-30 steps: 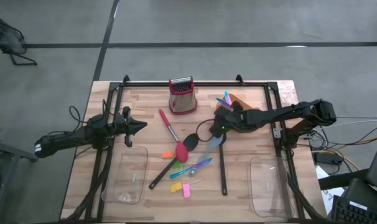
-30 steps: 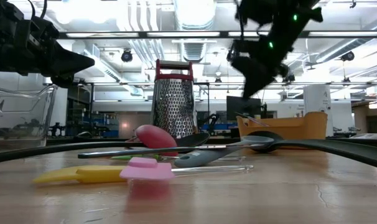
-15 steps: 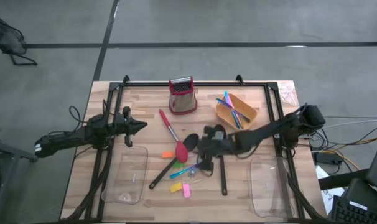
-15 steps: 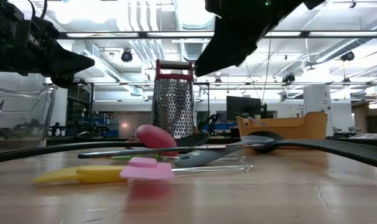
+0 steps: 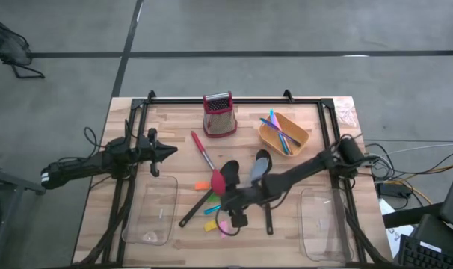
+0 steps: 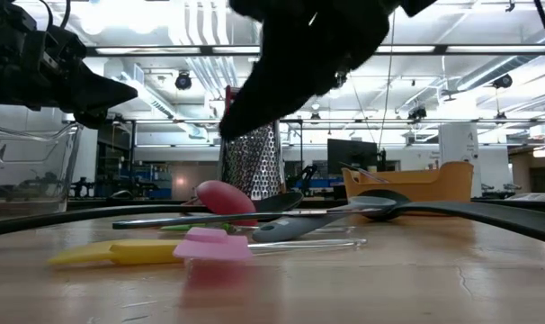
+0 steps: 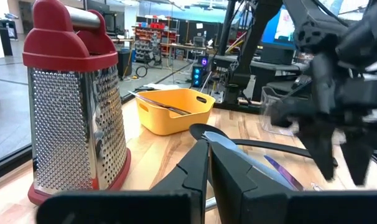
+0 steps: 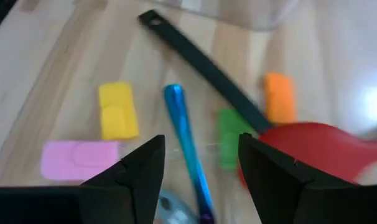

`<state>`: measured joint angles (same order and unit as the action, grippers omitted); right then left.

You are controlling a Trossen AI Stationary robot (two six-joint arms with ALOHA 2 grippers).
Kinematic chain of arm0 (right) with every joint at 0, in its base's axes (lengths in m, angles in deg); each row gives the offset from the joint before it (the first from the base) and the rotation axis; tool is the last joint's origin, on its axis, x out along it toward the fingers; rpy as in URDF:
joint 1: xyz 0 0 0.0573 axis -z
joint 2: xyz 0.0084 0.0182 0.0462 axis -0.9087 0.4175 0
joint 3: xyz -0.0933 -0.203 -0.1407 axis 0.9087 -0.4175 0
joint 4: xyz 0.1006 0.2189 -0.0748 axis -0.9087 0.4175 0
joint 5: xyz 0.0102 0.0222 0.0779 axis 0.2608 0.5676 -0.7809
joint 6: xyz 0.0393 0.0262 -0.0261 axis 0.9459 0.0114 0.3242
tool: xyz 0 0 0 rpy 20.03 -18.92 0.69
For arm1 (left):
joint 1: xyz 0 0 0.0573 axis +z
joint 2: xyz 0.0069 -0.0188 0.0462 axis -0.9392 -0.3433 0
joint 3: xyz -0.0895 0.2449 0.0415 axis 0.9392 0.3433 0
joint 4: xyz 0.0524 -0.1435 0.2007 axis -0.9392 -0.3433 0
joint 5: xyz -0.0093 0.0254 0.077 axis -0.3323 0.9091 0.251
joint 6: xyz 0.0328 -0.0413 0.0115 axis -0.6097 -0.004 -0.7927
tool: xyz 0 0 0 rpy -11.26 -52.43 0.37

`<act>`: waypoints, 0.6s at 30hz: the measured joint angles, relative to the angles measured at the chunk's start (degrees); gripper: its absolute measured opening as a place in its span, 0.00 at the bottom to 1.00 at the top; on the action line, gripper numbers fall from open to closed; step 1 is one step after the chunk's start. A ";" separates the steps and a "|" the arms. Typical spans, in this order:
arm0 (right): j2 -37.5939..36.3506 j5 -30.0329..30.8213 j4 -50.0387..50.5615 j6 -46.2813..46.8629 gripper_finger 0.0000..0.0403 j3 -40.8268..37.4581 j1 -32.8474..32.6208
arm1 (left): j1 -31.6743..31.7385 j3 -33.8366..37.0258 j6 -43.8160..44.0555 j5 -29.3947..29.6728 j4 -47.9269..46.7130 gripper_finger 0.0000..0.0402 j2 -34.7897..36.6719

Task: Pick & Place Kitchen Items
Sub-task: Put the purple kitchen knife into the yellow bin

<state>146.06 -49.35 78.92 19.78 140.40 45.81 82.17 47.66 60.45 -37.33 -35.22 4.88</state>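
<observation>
The kitchen items lie in a loose pile mid-table: a red-headed spoon [image 5: 218,179], a grey-blue spoon [image 5: 260,165], black spoons [image 5: 268,213], a blue stick [image 8: 183,140], and yellow [image 8: 118,111], pink [image 8: 76,159], green [image 8: 228,133] and orange [image 8: 279,96] pieces. My right gripper [image 5: 232,212] hangs open just above them, slanting down, its fingers either side of the blue stick [image 5: 214,209] and touching nothing. My left gripper [image 5: 167,152] waits shut and level at the table's left, holding nothing.
A red box grater [image 5: 219,113] stands at the far middle. The orange bowl [image 5: 284,133] at the far right holds blue and purple sticks. Clear containers sit near the front left [image 5: 155,211] and front right [image 5: 324,224]. A black frame [image 5: 234,99] borders the table.
My right gripper has swept from over the orange bowl toward the table's near left, sinking a little and rolling, and now stands over the small pieces. The bowl with its sticks is uncovered. My left arm has kept still.
</observation>
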 joint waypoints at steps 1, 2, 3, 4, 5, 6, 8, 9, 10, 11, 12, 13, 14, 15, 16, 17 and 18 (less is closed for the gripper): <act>0.88 -0.35 0.29 -0.33 0.49 0.40 -0.14 | -0.02 0.00 0.00 0.00 0.00 0.06 -0.02; 1.70 -0.64 1.12 -0.46 0.48 0.71 -0.33 | 0.00 0.00 0.00 0.00 0.00 0.06 -0.04; 2.50 -0.68 1.43 -0.56 0.48 0.88 -0.47 | -0.02 0.00 0.00 -0.02 0.00 0.06 -0.04; 3.33 -0.69 1.27 -0.58 0.47 1.06 -0.56 | -0.02 0.00 0.00 -0.02 0.02 0.06 -0.04; 4.00 -0.65 1.26 -0.58 0.46 1.09 -0.67 | -0.02 0.00 0.01 -0.02 0.02 0.06 -0.08; 4.60 -0.52 1.35 -0.66 0.46 1.09 -0.74 | -0.02 0.00 0.00 0.00 0.01 0.06 -0.11; 5.55 -0.48 1.25 -0.13 0.44 1.09 -0.76 | -0.02 0.00 0.00 -0.01 0.01 0.06 -0.11; 5.92 -0.46 1.26 0.29 0.44 1.09 -0.75 | 0.00 0.00 0.00 0.00 0.00 0.06 -0.12; 6.24 -0.47 1.25 0.45 0.43 1.09 -0.74 | -0.02 0.00 0.02 -0.01 0.00 0.06 -0.13; 6.62 -0.44 1.19 0.65 0.42 1.09 -0.74 | 0.00 0.00 0.00 -0.02 0.00 0.06 -0.13; 7.01 -0.40 0.95 0.78 0.42 1.09 -0.74 | -0.01 0.00 0.00 -0.01 0.00 0.06 -0.13; 7.17 -0.17 0.83 0.79 0.41 1.09 -0.74 | 0.00 0.00 0.00 -0.02 0.02 0.06 -0.13; 7.39 -0.25 0.92 0.81 0.40 1.09 -0.74 | -0.02 0.00 0.02 0.00 0.00 0.06 -0.13; 7.74 -0.23 0.82 0.84 0.40 1.12 -0.71 | 0.00 0.00 0.00 0.00 0.00 0.06 -0.13; 7.96 -0.26 0.81 0.84 0.39 1.14 -0.71 | 0.00 0.00 0.00 -0.02 0.00 0.06 -0.13; 8.25 -0.25 0.98 0.84 0.38 1.12 -0.69 | -0.02 0.00 0.00 -0.02 0.01 0.06 -0.13; 8.48 -0.28 0.88 0.96 0.38 1.09 -0.69 | 0.00 0.00 0.00 -0.01 0.00 0.06 -0.13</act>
<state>154.54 -49.63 79.81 20.74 141.49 45.12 82.17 47.66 60.45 -37.34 -35.22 4.75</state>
